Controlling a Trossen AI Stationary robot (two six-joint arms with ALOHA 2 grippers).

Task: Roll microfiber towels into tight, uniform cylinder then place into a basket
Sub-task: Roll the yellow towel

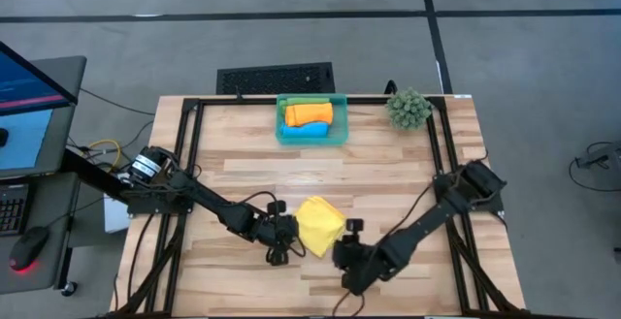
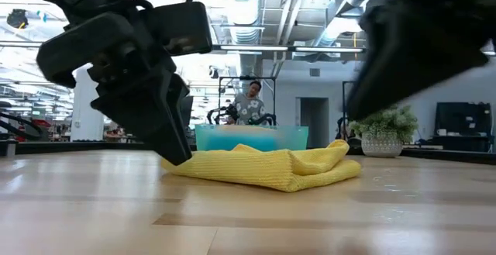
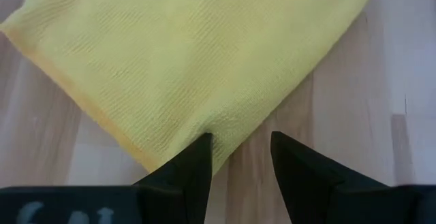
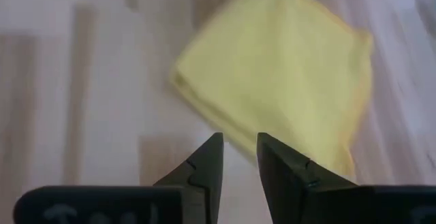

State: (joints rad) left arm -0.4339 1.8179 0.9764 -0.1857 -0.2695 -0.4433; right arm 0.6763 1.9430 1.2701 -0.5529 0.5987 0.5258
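1. Right, yellow towel (image 1: 319, 225) is the one in play: it lies folded and flat on the wooden table (image 1: 388, 178), near the front edge, between my two grippers and not rolled yet.
2. Left gripper (image 1: 282, 244) sits low at the towel's corner nearest it. From the left wrist view my fingers (image 3: 194, 166) stand apart, one tip right at the cloth's edge, the other over bare wood. Nothing is clamped.
3. Right gripper (image 1: 345, 257) hangs just off the towel's opposite side. From its wrist view the fingers (image 4: 211, 157) show a narrow gap with only table between them, so it is empty and clear of the cloth.
4. Over at the back, the teal basket (image 1: 311, 136) already holds an orange roll (image 1: 309, 114) and a blue roll (image 1: 308, 130), with a strip of green showing behind them. The spiky plant ball (image 1: 408, 108) stands beside it, well out of my way.
5. My read: this is the set-up for rolling, with the yellow towel the last one outside the basket.
6. Next move, as I judge it, calls for one gripper pinching an edge while the other pins the cloth, so the roll starts tight and even.
7. Risk: the folded layers may slide apart, giving a loose, lopsided cylinder.
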